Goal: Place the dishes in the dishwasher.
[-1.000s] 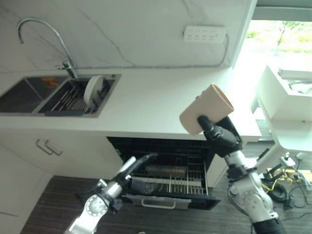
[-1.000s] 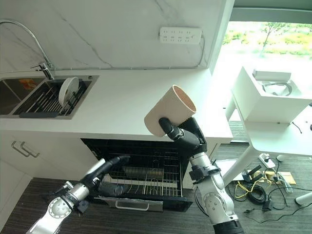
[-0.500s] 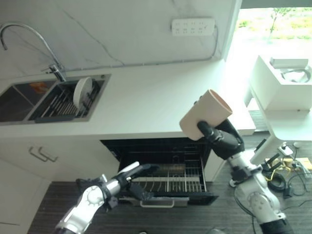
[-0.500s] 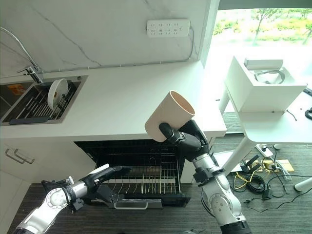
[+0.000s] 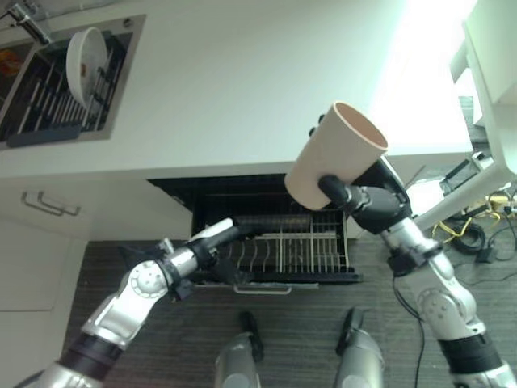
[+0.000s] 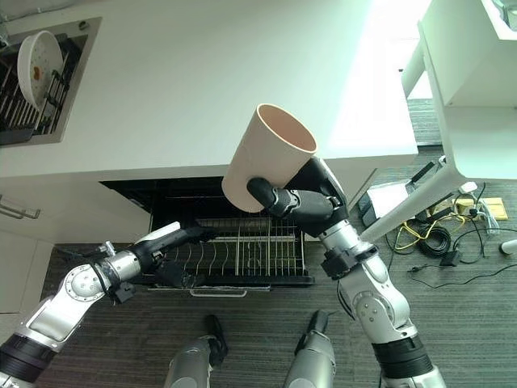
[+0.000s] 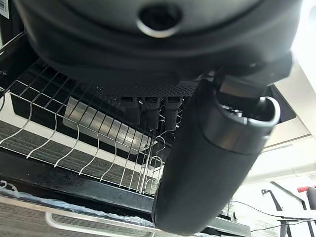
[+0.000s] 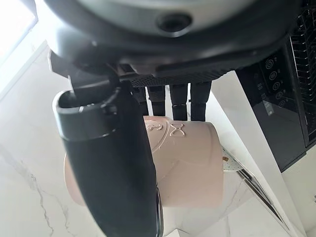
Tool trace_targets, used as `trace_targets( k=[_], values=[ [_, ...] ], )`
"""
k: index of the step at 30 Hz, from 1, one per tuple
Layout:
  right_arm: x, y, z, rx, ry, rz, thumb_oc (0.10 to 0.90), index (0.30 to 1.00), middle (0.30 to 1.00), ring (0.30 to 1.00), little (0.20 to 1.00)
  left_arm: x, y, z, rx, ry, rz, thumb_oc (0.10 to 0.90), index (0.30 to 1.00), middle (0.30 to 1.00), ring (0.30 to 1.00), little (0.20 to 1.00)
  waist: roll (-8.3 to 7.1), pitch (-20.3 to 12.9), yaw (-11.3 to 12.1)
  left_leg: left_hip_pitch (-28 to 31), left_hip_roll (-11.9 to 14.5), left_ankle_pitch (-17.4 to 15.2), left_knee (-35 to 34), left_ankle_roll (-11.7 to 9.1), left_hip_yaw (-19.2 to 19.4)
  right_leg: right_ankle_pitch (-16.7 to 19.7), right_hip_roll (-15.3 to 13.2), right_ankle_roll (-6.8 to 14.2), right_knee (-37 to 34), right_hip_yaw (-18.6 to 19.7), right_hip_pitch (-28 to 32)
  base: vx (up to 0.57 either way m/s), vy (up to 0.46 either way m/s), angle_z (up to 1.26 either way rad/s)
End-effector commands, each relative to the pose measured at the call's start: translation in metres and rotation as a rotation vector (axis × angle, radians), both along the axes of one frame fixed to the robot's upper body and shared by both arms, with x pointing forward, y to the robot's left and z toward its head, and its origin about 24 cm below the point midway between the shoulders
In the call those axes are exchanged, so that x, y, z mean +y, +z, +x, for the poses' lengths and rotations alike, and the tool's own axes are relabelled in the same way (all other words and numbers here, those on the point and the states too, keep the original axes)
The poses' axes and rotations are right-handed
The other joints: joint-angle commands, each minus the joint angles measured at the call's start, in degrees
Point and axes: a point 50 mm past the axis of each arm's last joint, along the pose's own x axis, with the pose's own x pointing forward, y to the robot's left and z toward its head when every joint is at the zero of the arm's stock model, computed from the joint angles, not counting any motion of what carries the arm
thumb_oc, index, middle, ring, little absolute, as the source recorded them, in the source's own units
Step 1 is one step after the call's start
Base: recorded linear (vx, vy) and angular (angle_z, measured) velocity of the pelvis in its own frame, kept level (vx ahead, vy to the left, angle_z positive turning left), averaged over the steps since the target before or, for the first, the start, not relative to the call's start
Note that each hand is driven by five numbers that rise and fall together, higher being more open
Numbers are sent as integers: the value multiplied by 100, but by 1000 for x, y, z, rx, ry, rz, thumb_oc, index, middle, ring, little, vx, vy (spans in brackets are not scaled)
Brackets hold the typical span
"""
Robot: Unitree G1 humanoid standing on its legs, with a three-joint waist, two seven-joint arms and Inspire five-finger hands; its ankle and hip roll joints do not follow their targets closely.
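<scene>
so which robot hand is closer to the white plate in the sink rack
Left. The left robot hand is low at the pulled-out dishwasher rack, on the white plate's side. The right robot hand, holding the beige cup, is farther over.

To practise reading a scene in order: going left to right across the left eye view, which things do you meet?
White plate in the sink rack → left hand at the dishwasher rack → beige cup → right hand.
</scene>
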Motion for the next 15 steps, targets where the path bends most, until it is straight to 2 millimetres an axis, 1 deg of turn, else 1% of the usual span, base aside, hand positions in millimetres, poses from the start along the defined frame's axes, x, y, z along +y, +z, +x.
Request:
trace_targets(
  k=[1, 4, 5, 6, 7, 8, 9, 10, 11, 15],
  values=[
    [10, 61, -22, -349, 106, 77, 400, 300, 300, 300, 300, 1, 21, -1, -77, -50, 89, 800, 900, 900, 900, 900, -125, -612, 26, 320, 260, -660, 255, -20, -265, -256, -343, 566, -67, 13, 409, 0, 0, 0],
    [11, 59, -24, -339, 120, 76, 400, 300, 300, 300, 300, 3, 11, -4, -2, -59, 131, 800, 900, 900, 900, 900, -110, -625, 13, 348, 267, -658, 255, -20, -245, -253, -360, 568, -67, 15, 436, 0, 0, 0],
    [11, 58, -24, -330, 128, 79, 400, 300, 300, 300, 300, 3, 4, -6, 51, -72, 172, 800, 900, 900, 900, 900, -103, -628, 5, 369, 280, -655, 255, -24, -229, -246, -372, 570, -67, 10, 455, 0, 0, 0],
    [12, 58, -24, -328, 131, 80, 400, 300, 300, 300, 300, 2, 1, -6, 68, -75, 180, 800, 900, 900, 900, 900, -100, -630, 0, 372, 280, -655, 255, -24, -227, -246, -372, 570, -67, 12, 457, 0, 0, 0],
    [12, 57, -24, -320, 140, 85, 400, 300, 300, 300, 300, 2, -7, -8, 131, -91, 204, 800, 900, 900, 900, 900, -92, -644, -11, 382, 280, -653, 255, -24, -218, -245, -376, 569, -67, 15, 467, 0, 0, 0],
    [12, 57, -24, -317, 143, 85, 400, 300, 300, 300, 300, 2, -11, -9, 159, -99, 216, 800, 900, 900, 900, 900, -85, -648, -15, 387, 280, -652, 255, -24, -217, -243, -375, 572, -67, 22, 470, 38, 18, 0],
    [14, 57, -24, -310, 157, 90, 400, 300, 300, 300, 300, 0, -23, -14, 259, -134, 251, 800, 900, 900, 900, 900, -70, -660, -32, 409, 286, -652, 255, -25, -197, -238, -373, 574, -67, 33, 485, 36, 14, 1],
    [15, 57, -25, -309, 162, 91, 400, 300, 300, 300, 300, -1, -29, -17, 294, -153, 260, 800, 900, 900, 900, 900, -62, -663, -37, 417, 288, -652, 255, -27, -191, -238, -373, 574, -67, 35, 491, 40, 29, 1],
    [19, 57, -26, -308, 174, 89, 400, 300, 300, 300, 300, -5, -42, -24, 390, -190, 268, 800, 900, 900, 900, 900, -41, -673, -60, 432, 285, -659, 255, -24, -168, -249, -365, 574, -67, 50, 496, 21, 31, 0],
    [22, 58, -28, -314, 197, 82, 400, 300, 300, 300, 300, -10, -66, -40, 567, -256, 313, 800, 900, 900, 900, 900, 0, -682, -102, 459, 287, -671, 255, -30, -125, -259, -365, 580, -67, 55, 508, 9, 33, -1]
  ],
)
